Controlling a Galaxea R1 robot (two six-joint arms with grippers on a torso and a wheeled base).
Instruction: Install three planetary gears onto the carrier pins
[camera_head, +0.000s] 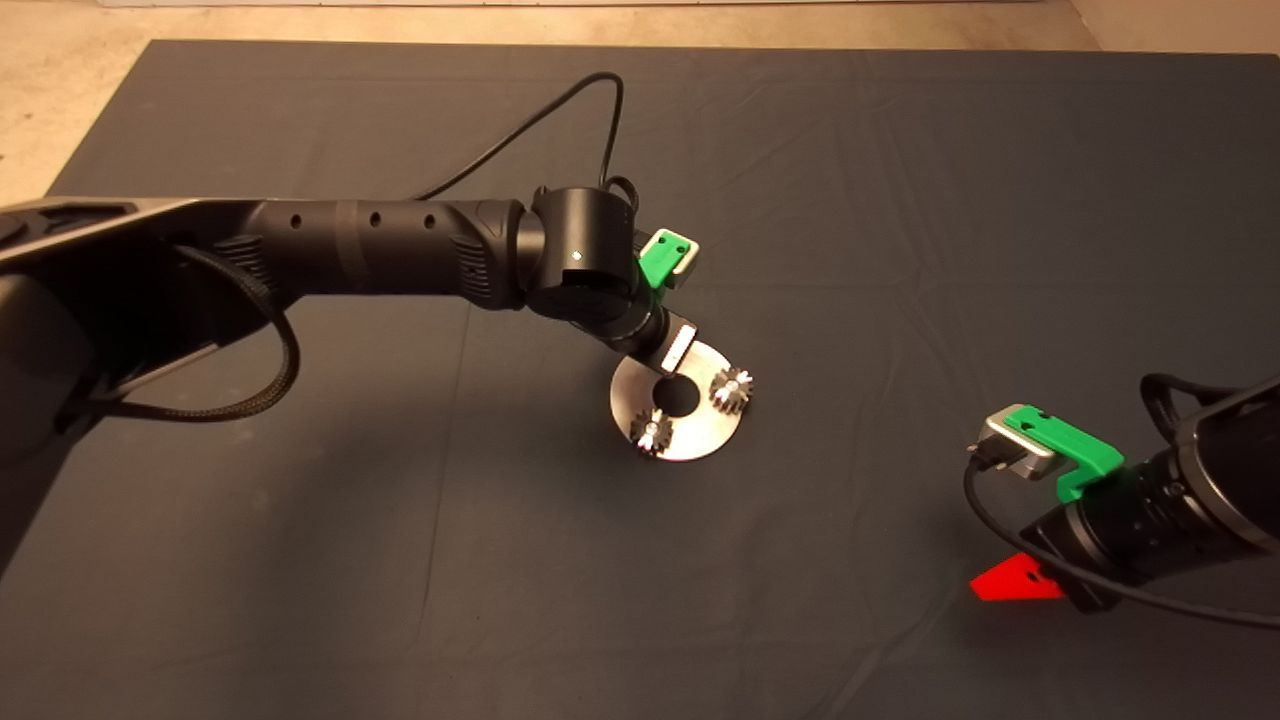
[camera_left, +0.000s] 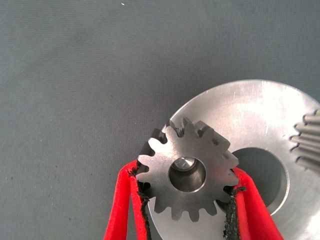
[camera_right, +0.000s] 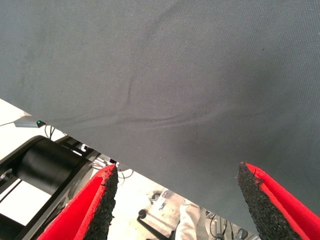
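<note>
While the left gripper (camera_left: 187, 200) pinches the 3rd gear (camera_left: 187, 175) by its teeth between both pads, the gear sits over the disc (camera_left: 260, 115) near its rim, and a pin tip (camera_left: 186, 164) shows inside the gear's bore, so it looks lined up w/ the last pin; can't tell if it's fully seated or only partway down. Beyond it in the wrist view, the edge of another gear (camera_left: 306, 142) shows across the disc's centre hole. From overhead, 2 gears are already on pins: one (camera_head: 731, 387) beside the centre hole on the right gripper's side, one (camera_head: 652, 431) at the disc's near rim. The left arm covers the disc's far-left part, hiding the 3rd gear in that view. Done: 2 of 3. Left, by my read: push the 3rd down, let go, back off. Right gripper (camera_right: 175, 200) is parked well away from the disc, at the mat's edge, fingers spread, holding nothing.
</note>
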